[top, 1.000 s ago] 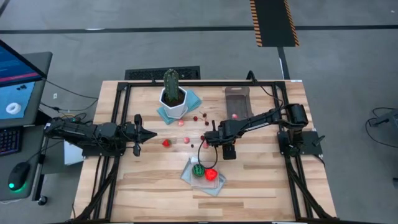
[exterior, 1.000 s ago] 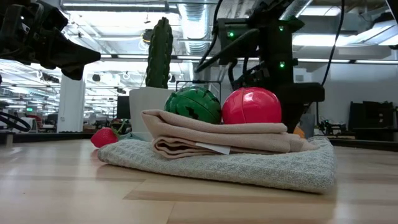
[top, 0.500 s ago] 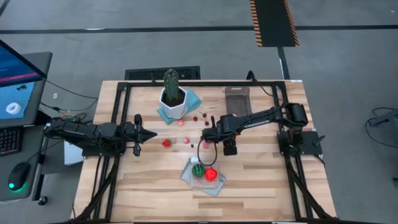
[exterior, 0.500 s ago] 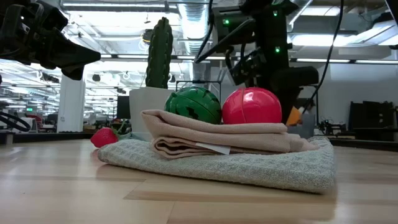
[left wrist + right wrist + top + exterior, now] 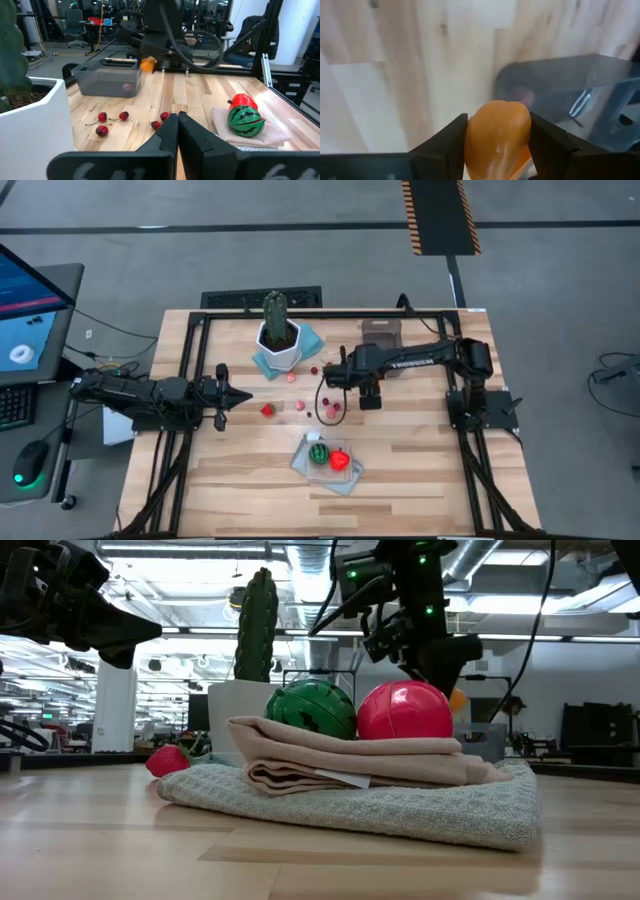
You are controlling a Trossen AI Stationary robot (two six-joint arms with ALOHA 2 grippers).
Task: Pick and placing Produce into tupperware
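Left end effector [image 5: 222, 393]: closed, empty, parked over the surface's [image 5: 420, 460] left. Right end effector [image 5: 496, 131]: clamps orange produce [image 5: 497, 136], aloft beside tupperware [image 5: 381, 343]. Advice: centre over tub, lower, then release.

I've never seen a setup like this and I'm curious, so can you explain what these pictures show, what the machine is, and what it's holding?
Two robot arms work at a wooden table. One picture looks straight down, one looks level across the tabletop, and two come from cameras on the wrists. The right gripper holds an orange toy piece in the air near the grey tub. The left gripper waits shut on the other side. On the table lie small red berries, a potted cactus, and a folded cloth bearing a green-striped ball and a red ball.
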